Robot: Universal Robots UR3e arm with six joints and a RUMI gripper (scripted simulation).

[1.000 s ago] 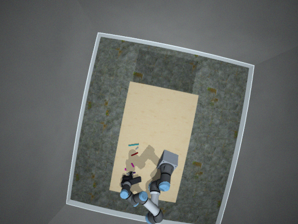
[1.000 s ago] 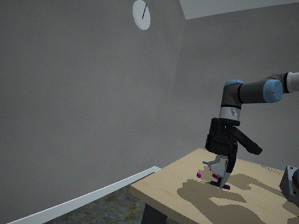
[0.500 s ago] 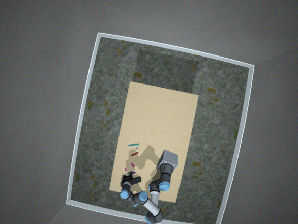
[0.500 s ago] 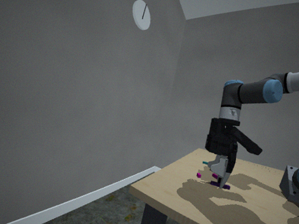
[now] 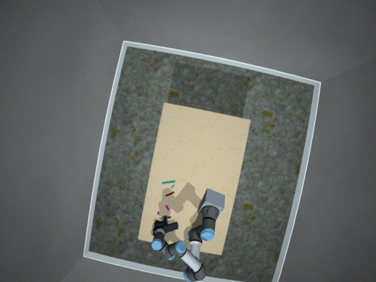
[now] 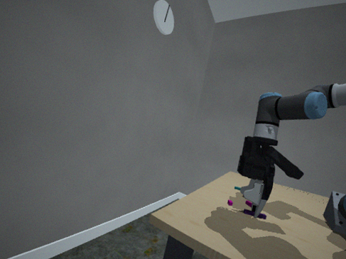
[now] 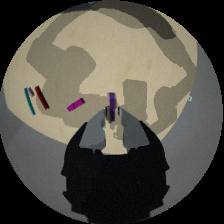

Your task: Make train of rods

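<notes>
Down low over the counter, the jaws are a little bit apart, one on each side of the purple rod. If they squeeze crooked, it could twist; if they slide sideways, they could knock it away.

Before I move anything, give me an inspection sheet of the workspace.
Surface: pale wooden table, arm shadows across it.
Job's things: turquoise rod, red rod, grey rod, short magenta rod, longer magenta strip (possibly two rods), purple rod; no finished train.
Clutter: nothing seen.
Gripper: low, fingertips narrowly apart astride the purple rod; grip unclear.
Cables: nothing seen.
Surroundings: grey walls, round clock, stained floor.
</notes>
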